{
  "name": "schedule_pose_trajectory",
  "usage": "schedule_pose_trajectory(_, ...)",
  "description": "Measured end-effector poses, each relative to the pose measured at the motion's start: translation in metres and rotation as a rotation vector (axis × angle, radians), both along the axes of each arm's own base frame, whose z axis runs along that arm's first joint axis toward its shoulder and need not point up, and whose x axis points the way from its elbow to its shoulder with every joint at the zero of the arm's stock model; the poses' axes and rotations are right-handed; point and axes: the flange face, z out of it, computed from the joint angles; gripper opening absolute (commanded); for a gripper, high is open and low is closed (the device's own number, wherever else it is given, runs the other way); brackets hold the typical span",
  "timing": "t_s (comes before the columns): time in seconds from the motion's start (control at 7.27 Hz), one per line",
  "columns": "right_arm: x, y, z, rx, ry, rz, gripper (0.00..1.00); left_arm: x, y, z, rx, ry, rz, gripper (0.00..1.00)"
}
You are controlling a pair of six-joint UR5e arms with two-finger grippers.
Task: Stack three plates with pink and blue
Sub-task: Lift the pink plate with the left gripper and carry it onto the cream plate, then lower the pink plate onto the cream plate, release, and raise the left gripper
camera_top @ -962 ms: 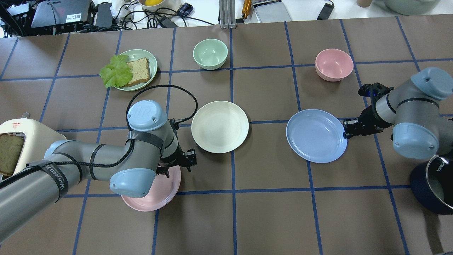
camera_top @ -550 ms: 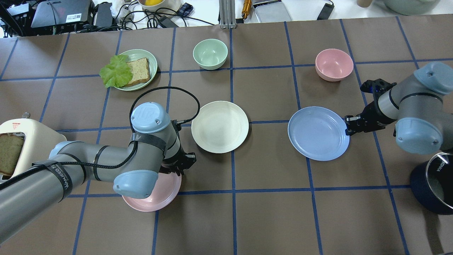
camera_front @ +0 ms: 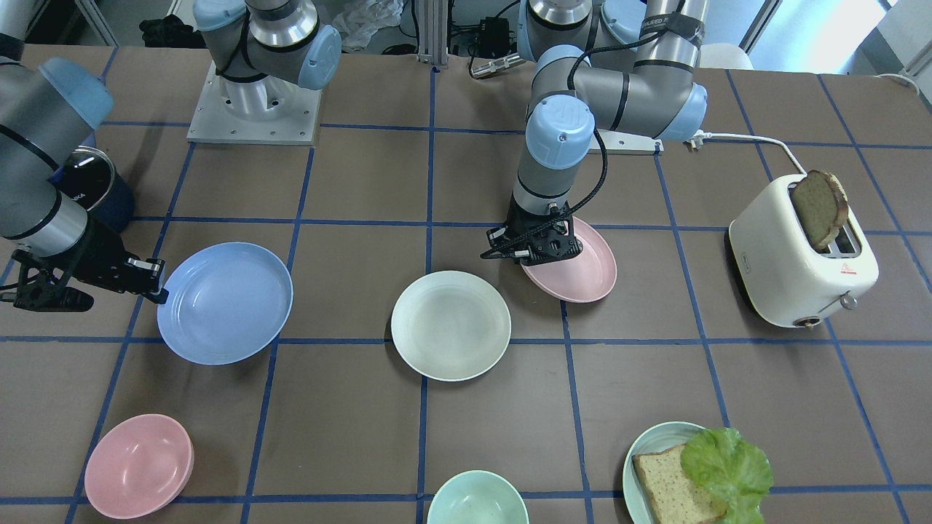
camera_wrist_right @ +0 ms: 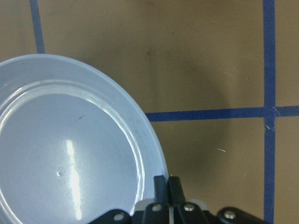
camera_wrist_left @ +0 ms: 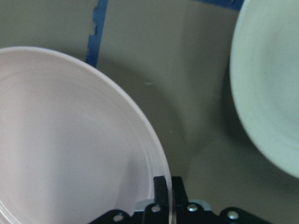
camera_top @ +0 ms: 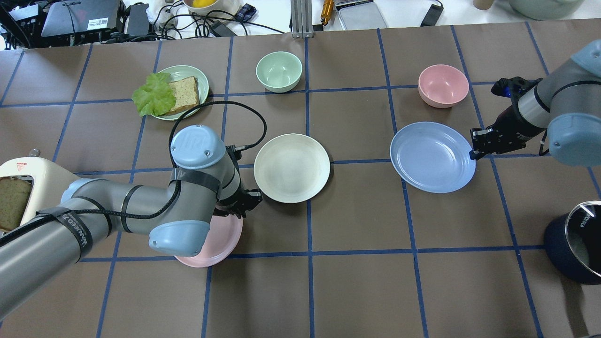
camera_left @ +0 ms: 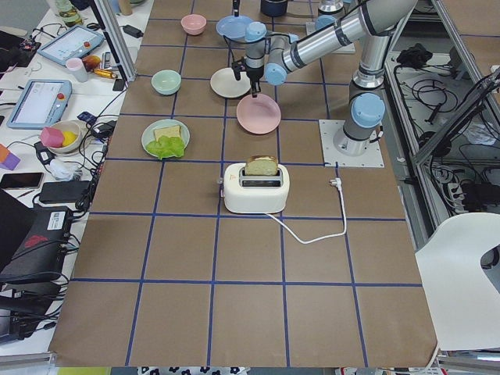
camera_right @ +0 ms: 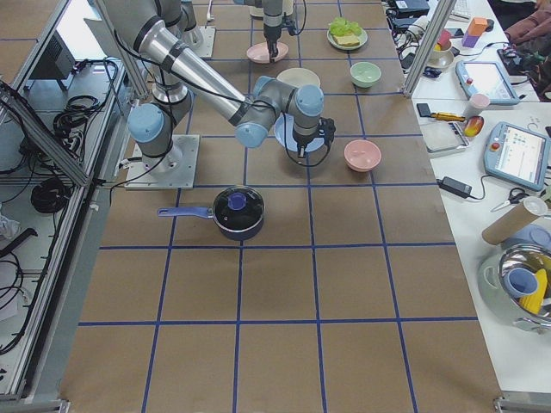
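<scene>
The pale pink plate [camera_top: 220, 241] hangs tilted just above the table, and my left gripper [camera_top: 239, 206] is shut on its rim; the left wrist view shows the plate [camera_wrist_left: 70, 154] pinched between the fingers. The cream-white plate [camera_top: 292, 168] lies flat at the table's middle, just to the right of the left gripper. My right gripper [camera_top: 474, 150] is shut on the right rim of the light blue plate [camera_top: 432, 157], which is raised off the table; the right wrist view shows its rim [camera_wrist_right: 70, 154] in the fingers.
A pink bowl [camera_top: 443, 85] sits just beyond the blue plate. A green bowl [camera_top: 279, 71] and a green plate [camera_top: 188, 70] with bread and lettuce stand at the back. A toaster [camera_top: 28, 188] is at the left edge, a dark pot [camera_top: 573, 249] at the right.
The right gripper has carried the blue plate away from the robot and a little to the right. The left gripper has moved the pink plate slightly toward the cream plate.
</scene>
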Motion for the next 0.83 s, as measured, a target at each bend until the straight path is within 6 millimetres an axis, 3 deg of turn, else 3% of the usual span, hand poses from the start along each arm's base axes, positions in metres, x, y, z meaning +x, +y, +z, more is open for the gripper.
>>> schedule_pose_trajectory(0.28, -0.002, -0.003, 0.006, -0.006, 0.009, 0.001, 0.0, -0.03, -0.056, 0.065, 0.019, -0.01, -0.013, 0.0)
schedule_pose_trajectory(0.41, -0.002, -0.005, 0.01, -0.011, 0.012, 0.002, 0.0, -0.054, -0.077, 0.083, 0.021, -0.012, 0.0, 0.0)
schedule_pose_trajectory(0.69, -0.004, -0.009, 0.016, -0.011, 0.013, 0.003, 0.0, -0.105, -0.112, 0.089, 0.0, -0.007, -0.003, 0.0)
schedule_pose_trajectory(0.83, -0.004, -0.01, 0.015, -0.008, 0.011, 0.004, 0.0, -0.13, -0.122, 0.082, -0.002, -0.008, -0.02, 0.0)
